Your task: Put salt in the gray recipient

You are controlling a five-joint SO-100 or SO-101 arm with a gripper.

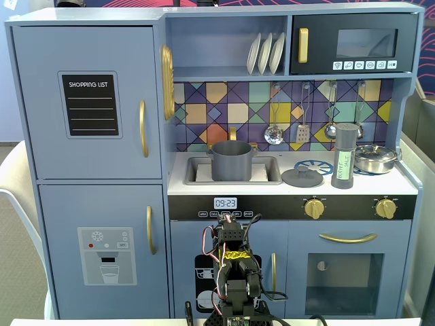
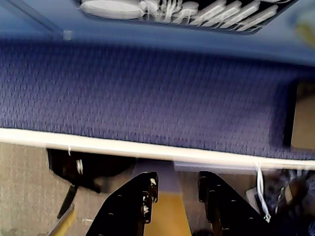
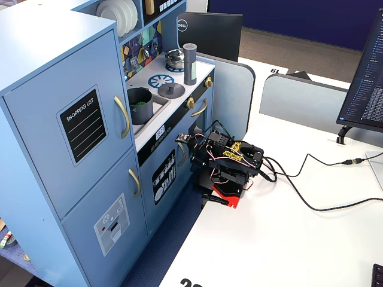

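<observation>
The salt point(image 1: 345, 156) is a tall dark gray shaker with a pale green label. It stands upright on the toy kitchen's counter at the right, between the flat gray lid point(image 1: 302, 177) and the shiny steel pan point(image 1: 375, 158). It also shows in the other fixed view point(image 3: 190, 63). The gray recipient point(image 1: 232, 160), a dark gray pot with side handles, stands in the sink point(image 1: 197, 172) and shows there in both fixed views point(image 3: 140, 105). My arm point(image 1: 234, 268) is folded low in front of the kitchen, far below the counter. My gripper point(image 2: 178, 181) points down, jaws a little apart and empty.
The toy kitchen has a fridge door point(image 1: 88, 102) at the left, plates point(image 1: 265, 53) on a shelf and utensils hanging over the counter. The arm's base stands on a white table point(image 3: 287, 239) with cables point(image 3: 311, 203). A monitor point(image 3: 365, 72) stands at the right.
</observation>
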